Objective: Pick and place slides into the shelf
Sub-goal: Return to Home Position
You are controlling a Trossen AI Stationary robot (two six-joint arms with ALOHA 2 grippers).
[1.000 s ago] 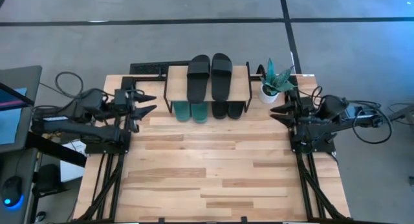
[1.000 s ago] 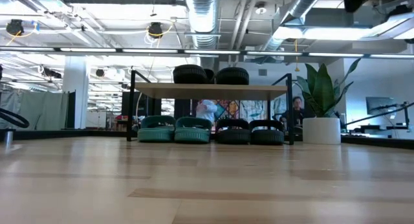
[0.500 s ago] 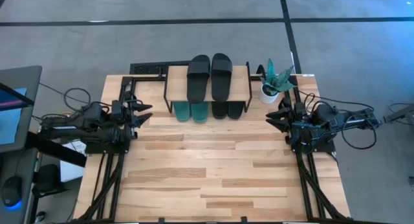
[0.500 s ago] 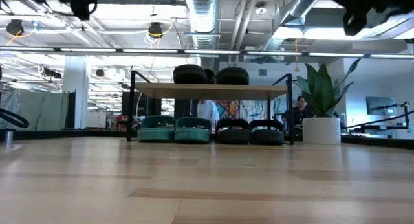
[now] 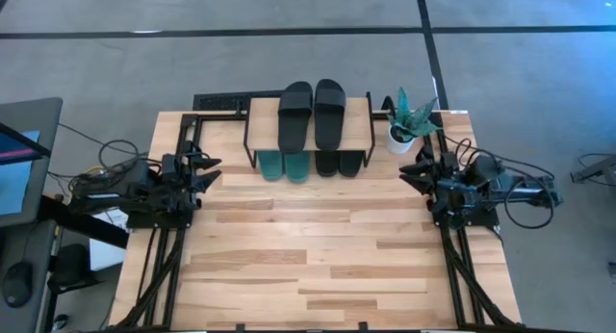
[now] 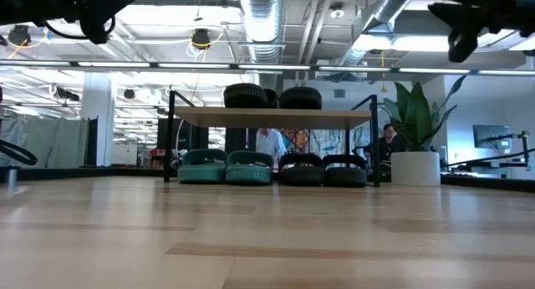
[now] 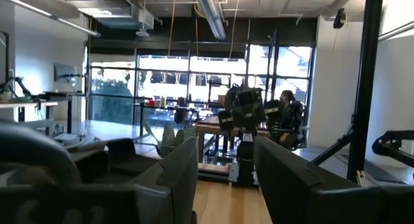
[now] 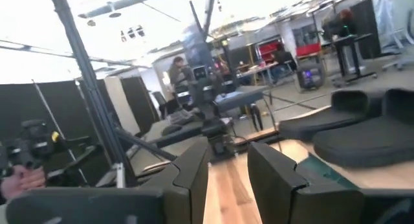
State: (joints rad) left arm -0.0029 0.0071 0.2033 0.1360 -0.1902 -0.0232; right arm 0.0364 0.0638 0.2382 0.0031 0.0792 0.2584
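The shelf (image 5: 310, 131) stands at the table's far edge, its thin legs on the tabletop. Two black slides (image 5: 313, 114) lie side by side on its plank top. Under the plank a green pair (image 5: 284, 164) and a black pair (image 5: 341, 163) rest on the table; the low view shows the shelf (image 6: 272, 118), the green pair (image 6: 226, 167) and the black pair (image 6: 323, 169). My left gripper (image 5: 212, 166) waits open at the table's left edge, my right gripper (image 5: 409, 169) open at the right edge. Both are empty in the wrist views (image 7: 226, 169) (image 8: 228, 164).
A potted plant (image 5: 409, 119) stands right of the shelf, just beyond my right gripper. A dark strip (image 5: 218, 102) lies at the far left corner. The wide bare tabletop (image 5: 318, 246) stretches in front of the shelf. People (image 6: 269, 143) show in the room behind.
The left arm has drawn back a little toward its own table side and both arms have come down: in the low view their dark parts now hang lower at the top corners. The slides and the shelf have stayed where they were.
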